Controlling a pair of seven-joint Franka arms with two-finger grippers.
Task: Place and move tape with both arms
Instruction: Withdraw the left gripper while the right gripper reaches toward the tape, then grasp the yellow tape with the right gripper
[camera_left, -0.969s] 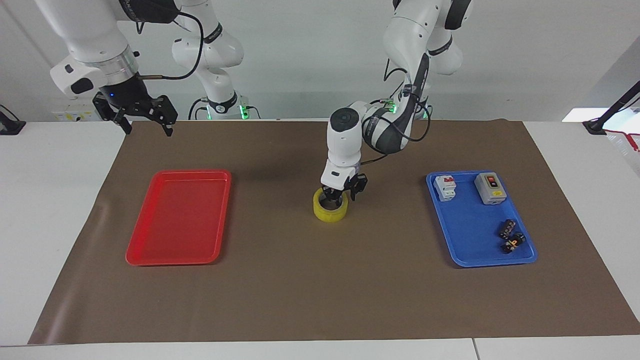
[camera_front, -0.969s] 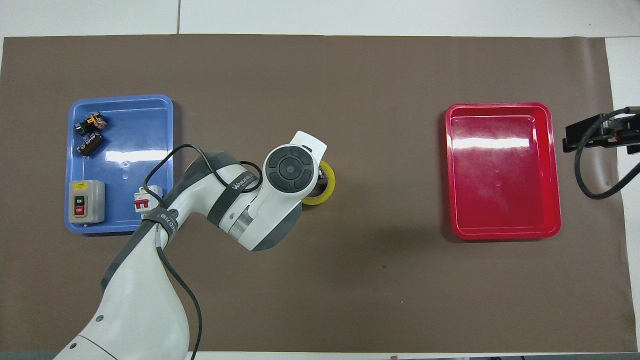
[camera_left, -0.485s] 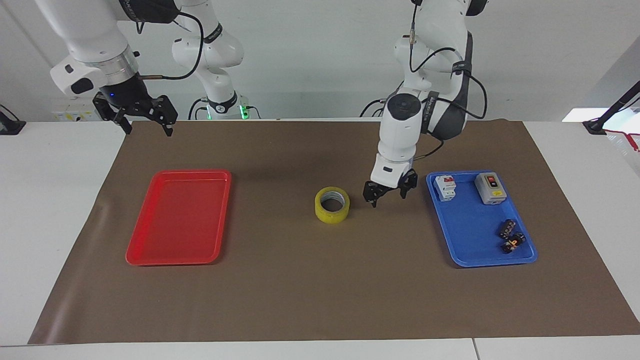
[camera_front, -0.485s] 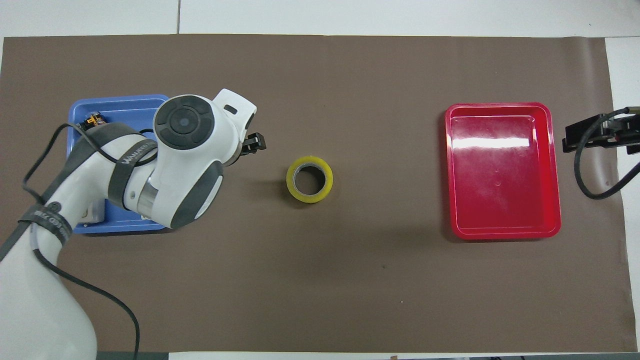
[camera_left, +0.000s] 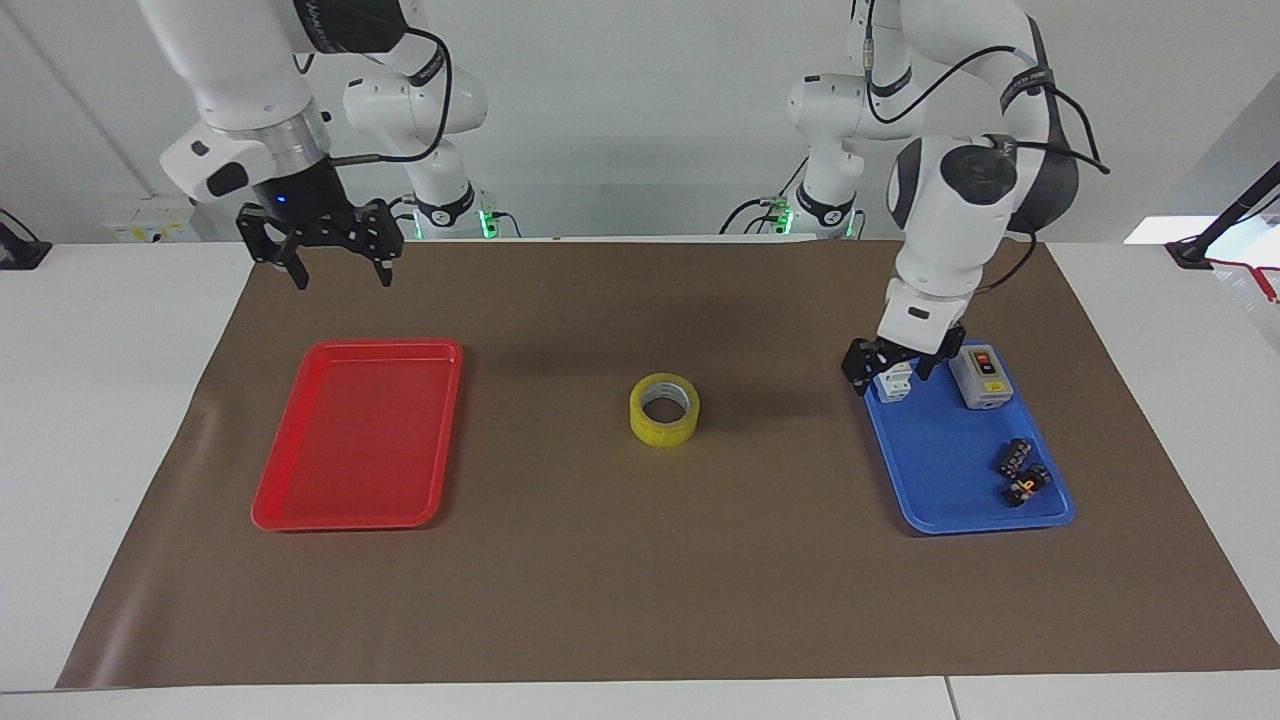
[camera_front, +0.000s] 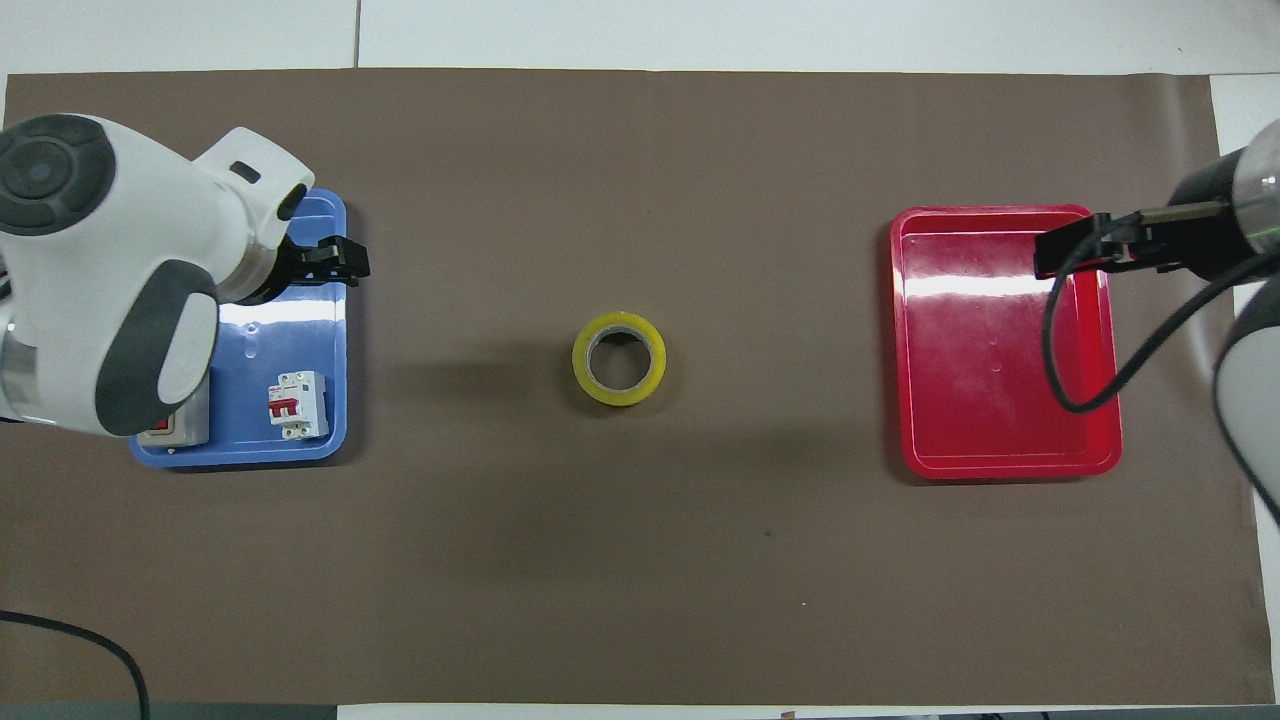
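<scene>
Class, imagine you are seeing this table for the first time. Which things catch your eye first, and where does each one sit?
The yellow tape stands out first, lying flat and alone on the brown mat midway between two trays. The red tray, with nothing in it, lies toward the right arm's end, with the right gripper raised near it, fingers open. The blue tray of small electrical parts lies toward the left arm's end, the left gripper over its edge.

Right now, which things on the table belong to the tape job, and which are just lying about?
In the job:
- tape, flat on the brown mat between the trays
- left gripper, open, over the blue tray's edge
- right gripper, open, up by the red tray
- red tray, probably the drop spot

Lying about:
- blue tray
- white breaker
- grey switch box
- small black parts
</scene>
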